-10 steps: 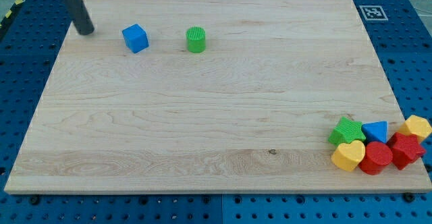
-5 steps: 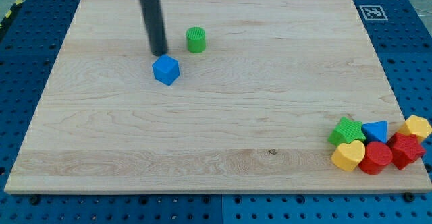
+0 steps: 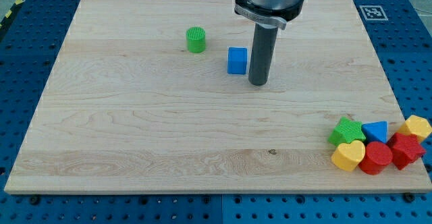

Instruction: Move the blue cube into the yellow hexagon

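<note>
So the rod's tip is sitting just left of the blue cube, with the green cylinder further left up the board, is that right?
Not quite. The camera view shows my tip just right of the blue cube, not left. The green cylinder does sit further left and higher up.

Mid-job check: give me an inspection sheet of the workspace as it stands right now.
Surface: wooden board on blue pegboard.
Job's things: blue cube mid-board; yellow hexagon at the view's right edge, far apart.
Clutter: green cylinder; green star, blue triangle, yellow heart, two red blocks beside the hexagon.
Hand: none; my tip just right of the cube.
Cables: nothing seen.
Surroundings: marker tag.
</note>
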You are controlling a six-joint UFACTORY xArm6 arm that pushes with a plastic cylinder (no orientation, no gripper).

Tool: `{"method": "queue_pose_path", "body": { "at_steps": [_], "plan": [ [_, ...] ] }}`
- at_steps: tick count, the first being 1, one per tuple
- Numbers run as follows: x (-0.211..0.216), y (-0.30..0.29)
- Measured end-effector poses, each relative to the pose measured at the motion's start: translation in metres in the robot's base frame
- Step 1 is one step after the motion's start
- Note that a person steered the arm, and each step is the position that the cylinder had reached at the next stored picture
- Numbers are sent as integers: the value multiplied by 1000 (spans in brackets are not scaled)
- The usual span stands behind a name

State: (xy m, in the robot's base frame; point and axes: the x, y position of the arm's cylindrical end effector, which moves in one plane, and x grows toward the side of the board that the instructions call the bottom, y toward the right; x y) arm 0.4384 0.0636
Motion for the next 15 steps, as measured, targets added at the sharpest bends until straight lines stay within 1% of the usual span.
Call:
{"method": "queue_pose_path", "body": {
  "at_steps": [1,2,3,4,6,7,8,9,10,11,13,14,15],
  "plan": [
    [1,-67],
    [-7,-126],
    [-34,-121],
    [-48,-82],
    [-47,90],
    [-46,125],
    [-41,138],
    [-10,156],
    [33,157],
    [50,158],
    [14,160],
    [16,170],
    [39,176]
  ]
}}
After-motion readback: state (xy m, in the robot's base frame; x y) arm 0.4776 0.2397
